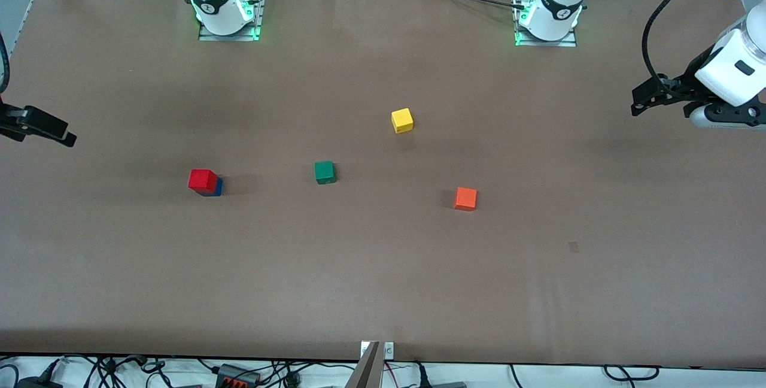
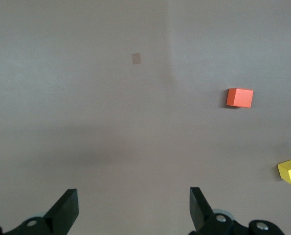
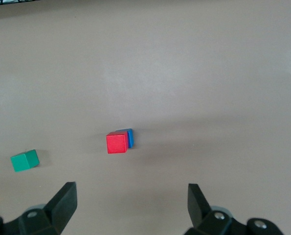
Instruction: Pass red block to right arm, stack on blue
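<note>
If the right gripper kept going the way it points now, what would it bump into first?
Probably the red block, sitting on the blue block. In the right wrist view it lies ahead of the open right gripper, slightly off the middle. Depth is unclear, so it might meet bare table instead.

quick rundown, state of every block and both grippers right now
red block: stacked on the blue block, held by nothing
blue block: on the table under the red block
green block: loose on the table
yellow block: loose on the table
orange block: loose on the table
left gripper: open, empty, waiting at its end of the table
right gripper: open, empty, above the stack
</note>
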Available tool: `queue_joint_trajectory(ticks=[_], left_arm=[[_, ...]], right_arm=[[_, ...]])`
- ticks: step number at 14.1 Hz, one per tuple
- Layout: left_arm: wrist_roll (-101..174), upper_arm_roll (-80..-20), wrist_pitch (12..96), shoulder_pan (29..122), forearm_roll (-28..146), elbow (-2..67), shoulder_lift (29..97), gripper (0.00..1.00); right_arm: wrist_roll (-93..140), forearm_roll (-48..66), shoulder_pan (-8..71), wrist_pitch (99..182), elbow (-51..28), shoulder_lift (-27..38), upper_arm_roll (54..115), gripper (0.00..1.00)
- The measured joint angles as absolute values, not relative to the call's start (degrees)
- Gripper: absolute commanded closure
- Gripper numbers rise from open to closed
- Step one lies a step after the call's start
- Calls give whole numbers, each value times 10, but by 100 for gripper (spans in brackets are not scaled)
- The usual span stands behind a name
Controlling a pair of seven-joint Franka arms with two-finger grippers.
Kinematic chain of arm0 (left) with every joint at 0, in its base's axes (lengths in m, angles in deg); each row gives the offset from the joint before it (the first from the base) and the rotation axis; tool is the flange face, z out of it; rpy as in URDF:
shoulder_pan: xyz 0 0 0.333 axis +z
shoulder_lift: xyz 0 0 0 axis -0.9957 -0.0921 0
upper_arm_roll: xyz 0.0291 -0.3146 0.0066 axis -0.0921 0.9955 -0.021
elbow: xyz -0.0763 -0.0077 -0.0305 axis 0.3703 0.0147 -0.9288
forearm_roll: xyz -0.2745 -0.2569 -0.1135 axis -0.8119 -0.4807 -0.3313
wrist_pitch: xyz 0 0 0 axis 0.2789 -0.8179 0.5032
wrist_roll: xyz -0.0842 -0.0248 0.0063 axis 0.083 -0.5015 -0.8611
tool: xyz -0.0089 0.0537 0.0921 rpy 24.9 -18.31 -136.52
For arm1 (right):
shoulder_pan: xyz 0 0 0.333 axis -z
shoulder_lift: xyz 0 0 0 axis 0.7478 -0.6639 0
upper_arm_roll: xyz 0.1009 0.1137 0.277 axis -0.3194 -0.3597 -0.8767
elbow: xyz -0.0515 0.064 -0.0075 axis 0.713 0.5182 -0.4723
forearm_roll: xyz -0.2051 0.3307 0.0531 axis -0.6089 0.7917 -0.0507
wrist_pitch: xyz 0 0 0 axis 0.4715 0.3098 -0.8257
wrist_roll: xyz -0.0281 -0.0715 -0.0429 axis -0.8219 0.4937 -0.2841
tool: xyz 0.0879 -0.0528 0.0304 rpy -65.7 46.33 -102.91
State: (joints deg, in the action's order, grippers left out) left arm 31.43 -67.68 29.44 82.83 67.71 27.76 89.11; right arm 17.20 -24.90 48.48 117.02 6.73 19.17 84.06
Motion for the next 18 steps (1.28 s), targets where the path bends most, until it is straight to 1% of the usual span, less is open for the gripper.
queue_joint_trajectory(ticks=[4,9,11,18], left_arm=[[314,-677,294,828,677,278,891,0],[314,-677,294,828,677,278,891,0],[314,-677,293,828,677,277,891,0],[314,-677,293,828,677,277,891,0]], right_arm=[[173,-269,486,1152,50,203,830,0],[193,-272,490,1175,-33,256,830,0],[193,-272,490,1175,-53,274,829,0],[193,-273,490,1177,-64,282,828,0]])
